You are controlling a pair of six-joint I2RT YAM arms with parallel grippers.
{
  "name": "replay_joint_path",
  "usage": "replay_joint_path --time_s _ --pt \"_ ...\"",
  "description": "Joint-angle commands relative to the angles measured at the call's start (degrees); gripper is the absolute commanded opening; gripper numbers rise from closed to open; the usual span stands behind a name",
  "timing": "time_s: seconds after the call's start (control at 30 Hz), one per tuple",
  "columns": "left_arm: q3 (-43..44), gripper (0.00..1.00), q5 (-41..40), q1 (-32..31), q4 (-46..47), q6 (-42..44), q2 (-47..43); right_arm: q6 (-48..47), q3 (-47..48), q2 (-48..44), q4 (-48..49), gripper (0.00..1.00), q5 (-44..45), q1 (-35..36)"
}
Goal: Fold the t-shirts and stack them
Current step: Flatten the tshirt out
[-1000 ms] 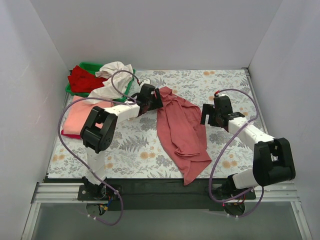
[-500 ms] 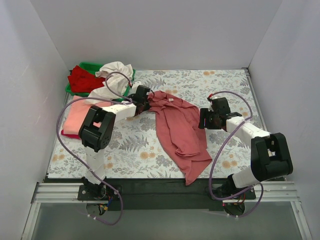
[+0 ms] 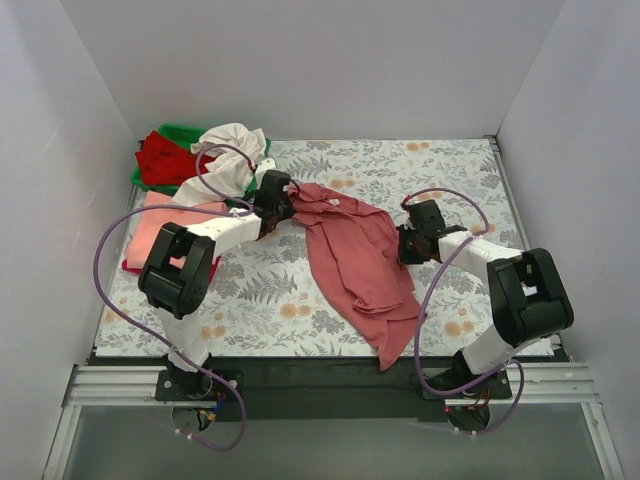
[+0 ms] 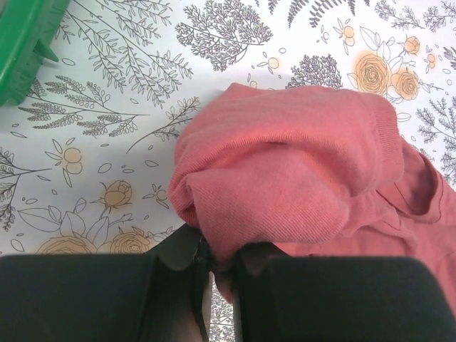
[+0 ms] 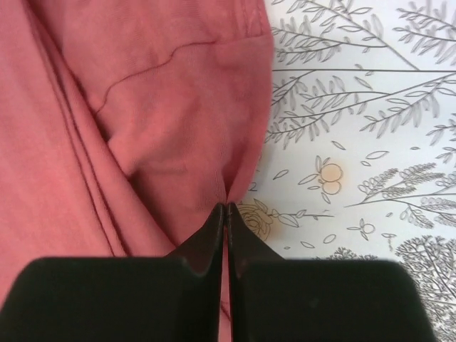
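— At the left tool point(image 4: 217, 263), what is pinched?
— A bunched fold of the dusty-rose soft cloth t-shirt point(image 3: 355, 250), jaws clamped on it.
— And the right tool point(image 5: 226, 214)?
— Closed tight on that shirt's right edge. The shirt sprawls rumpled across the floral-printed bench point(image 3: 450, 170) between the two tools.

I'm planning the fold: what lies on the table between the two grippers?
The dusty-rose t-shirt, crumpled, fills the stretch from the left gripper to the right gripper; the top view shows it.
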Motion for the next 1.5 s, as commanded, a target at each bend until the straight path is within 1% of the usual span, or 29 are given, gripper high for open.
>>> replay_joint_path --time_s 0.0,0.07,0.1,0.13,0.17,0.23,0.3,0.33,0.4,0.43,0.47,0.5,0.53,0.6,0.63,0.7,0.73,0.87,0.97,1.0,1.1,1.2,1.3,1.33,1.37,1.4,1.43,1.47 --pt "1.0 0.0 0.09 0.88 0.92 1.89 -4.56 1.17 2.84 1.37 -2.5 0.01 9.45 0.51" --pt "1.71 0.0 -0.52 1.32 0.49 2.42 -7.54 0.99 4.6 -1.78 -3.29 0.01 12.8 0.59" --pt "2.23 0.0 -0.7 1.32 0.4 2.77 -8.86 0.56 6.0 -3.28 -3.73 0.01 16.74 0.51" --pt "2.32 0.0 -1.05 1.32 0.4 3.73 -10.18 0.38 8.28 -6.86 -4.17 0.01 18.69 0.59" --pt "2.5 0.0 -1.23 1.41 0.48 4.09 -13.76 0.03 9.6 -8.81 -4.44 0.01 20.36 0.59" --pt "3.29 0.0 -1.49 1.41 0.13 5.49 -17.55 -1.55 11.46 -15.03 -4.53 0.01 23.97 0.51" --pt "4.43 0.0 -1.58 1.41 -0.92 6.55 -23.0 -2.43 14.09 -19.18 -4.7 0.01 27.56 0.59" --pt "5.57 0.0 -1.4 1.41 -2.14 6.73 -24.85 -3.39 14.97 -23.11 -4.97 0.01 28.63 0.42" --pt "5.93 0.0 -0.62 1.5 -2.59 7.69 -31.0 -4.19 17.61 -27.18 -5.84 0.01 30.74 0.42" --pt "5.75 0.0 -0.18 1.5 -2.68 7.78 -32.94 -4.98 18.49 -30.94 -6.28 0.01 30.84 0.42" --pt "5.58 0.0 0.09 1.5 -2.51 8.13 -35.48 -5.51 19.45 -32.8 -6.55 0.01 31.1 0.42" --pt "5.49 0.0 0.79 1.41 -2.5 8.4 -39.77 -5.86 21.64 -34.65 -7.33 0.01 31.62 0.42" --pt "5.49 0.0 1.14 1.41 -2.5 8.31 -42.16 -6.39 22.7 -37.71 -7.86 0.01 32.15 0.42" --pt "5.31 0.0 2.02 1.32 -2.42 8.75 -46.29 -7.79 27.25 -40.28 -8.83 0.01 33.38 0.42" --pt "5.31 0.0 2.2 1.32 -2.5 8.75 -50.49 -8.41 29.11 -42.47 -9.71 0.01 33.65 0.42" --pt "5.57 0.0 4.39 1.32 -2.68 8.66 -54.47 -9.98 32.37 -44.15 -10.59 0.01 33.3 0.33" --pt "5.75 0.0 5.53 1.32 -2.77 8.75 -57.71 -10.52 36.12 -45.55 -11.03 0.01 32.17 0.5" --pt "8.12 0.0 13.95 1.41 -3.9 8.4 -63.96 -12.8 44.49 -47.41 -12.35 0.01 27.68 0.5" --pt "10.84 0.0 17.84 1.32 -4.52 7.78 -65.91 -14.04 50.02 -47.41 -12.96 0.01 25.83 0.42" --pt "11.55 0.0 20.37 1.32 -4.79 7.78 -66.44 -14.47 50.92 -47.41 -12.97 0.01 25.74 0.5" --pt "13.92 0.0 21.36 1.32 -5.49 7.61 -65.83 -16.85 54.17 -46.36 -13.06 0.01 27.4 0.51" --pt "14.63 0.0 21.63 1.32 -5.67 7.7 -64.16 -19.22 56.1 -43.9 -12.79 0.01 31.27 0.42" --pt "14.37 0.0 18.82 1.32 -5.84 7.7 -59.6 -21.33 56.2 -39.69 -12.18 0.01 34.34 0.42" --pt "14.02 0.0 18.73 1.32 -5.93 7.7 -55.76 -22.03 55.77 -37.07 -11.48 0.01 36.44 0.42" --pt "13.49 0.0 14.37 1.32 -6.11 7.87 -53.72 -22.82 55.15 -35.47 -10.86 0.01 37.94 0.5" --pt "13.23 0.0 12.42 1.32 -6.37 7.7 -50.91 -23.44 54.36 -33.72 -9.99 0.01 39.61 0.51" --pt "13.05 0.0 10.22 1.41 -6.81 7.7 -45.32 -24.23 52.61 -29.96 -9.28 0.01 42.67 0.42" --pt "12.96 0.0 5.76 1.5 -8.03 7.7 -41.26 -24.84 51.99 -27.66 -7.71 0.01 44.18 0.42"
